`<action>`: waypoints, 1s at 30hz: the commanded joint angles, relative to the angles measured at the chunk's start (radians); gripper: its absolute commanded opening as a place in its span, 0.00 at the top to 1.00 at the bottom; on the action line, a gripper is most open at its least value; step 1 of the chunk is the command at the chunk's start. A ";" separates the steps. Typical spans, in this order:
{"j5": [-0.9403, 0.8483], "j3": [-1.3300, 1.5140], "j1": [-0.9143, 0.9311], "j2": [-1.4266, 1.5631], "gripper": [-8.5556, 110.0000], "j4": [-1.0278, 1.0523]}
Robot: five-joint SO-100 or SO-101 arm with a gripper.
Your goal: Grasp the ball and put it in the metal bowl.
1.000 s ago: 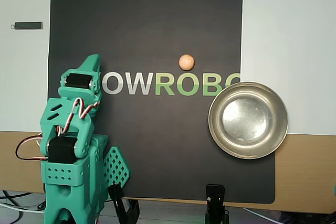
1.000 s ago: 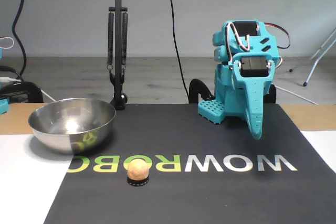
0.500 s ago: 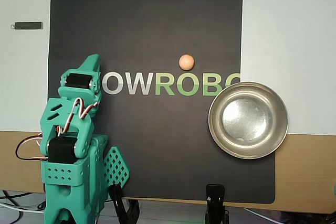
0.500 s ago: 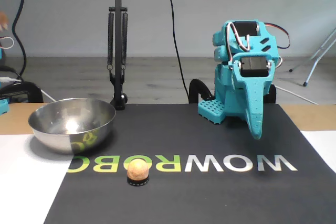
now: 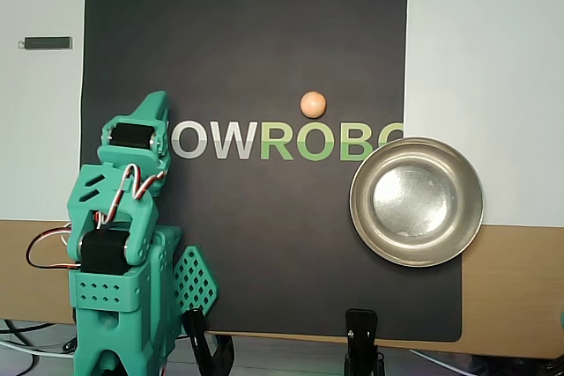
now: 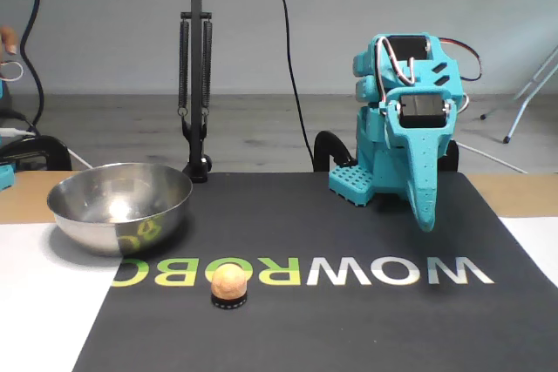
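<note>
Nearest to the fixed camera, the ball (image 6: 228, 285) sat on the black mat (image 6: 349, 328), resting on a small dark ring just in front of the printed lettering (image 6: 305, 272). In the overhead view the ball (image 5: 313, 105) lay just above the green letters, well apart from the arm and free of any contact. Behind and to the left in the fixed view, the metal bowl (image 6: 120, 206) stood upright and empty, straddling the mat's edge and the white sheet (image 6: 44, 294) on the desk (image 6: 523, 193). From overhead the metal bowl (image 5: 416, 202) lay to the right of the lettering and below the ball, near it but not touching.

Farther back, the teal arm (image 6: 405, 119) was folded at its base, its fingers (image 6: 424, 206) pointing down above the mat. State of the fingers: they were together; nothing was held. A black lamp stand (image 6: 196, 84) stood behind the bowl.
</note>
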 commanded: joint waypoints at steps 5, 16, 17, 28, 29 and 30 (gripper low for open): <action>-0.005 0.035 -0.006 0.051 0.92 0.002; -0.006 0.034 -0.003 0.035 0.92 -0.006; -0.006 0.032 -0.002 0.035 0.92 -0.008; -0.006 -0.331 0.021 -0.331 0.93 0.152; -0.006 -0.391 0.034 -0.394 0.93 0.178; -0.006 -0.454 0.046 -0.457 0.93 0.204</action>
